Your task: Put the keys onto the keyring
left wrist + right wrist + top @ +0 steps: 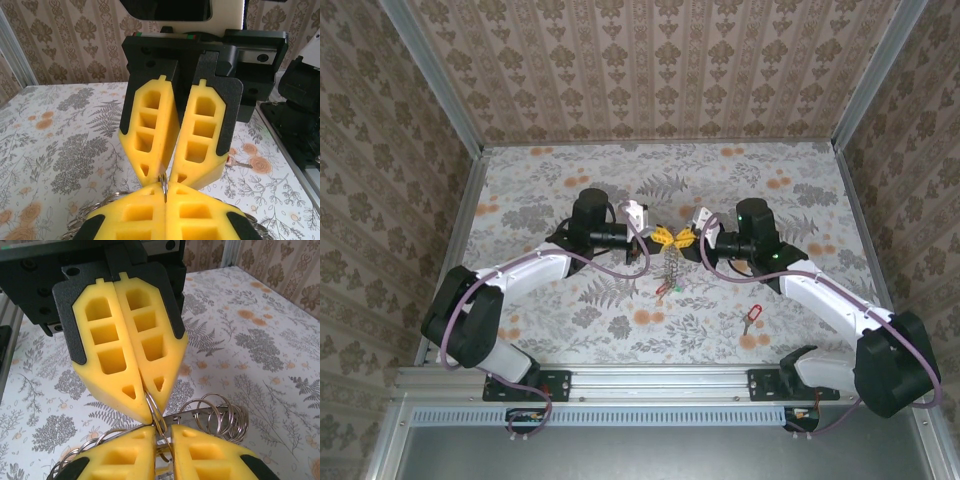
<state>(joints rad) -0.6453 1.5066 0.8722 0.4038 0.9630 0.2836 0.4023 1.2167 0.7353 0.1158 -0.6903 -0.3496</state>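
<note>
Top external: keyring (670,264) dangles under left end effector (663,236), clenched on it; right end effector (685,238) just beside, jaws barely parted, grip unclear. Risk: thin wire slips foam pinch, keyring drops to tabletop (570,180).

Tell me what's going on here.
Both arms meet above the table. The left gripper is shut on the keyring, which dangles below with tagged keys at its lower end. The right gripper has jaws barely apart around its wire; whether it grips is unclear. A red-tagged key lies on the table.
</note>
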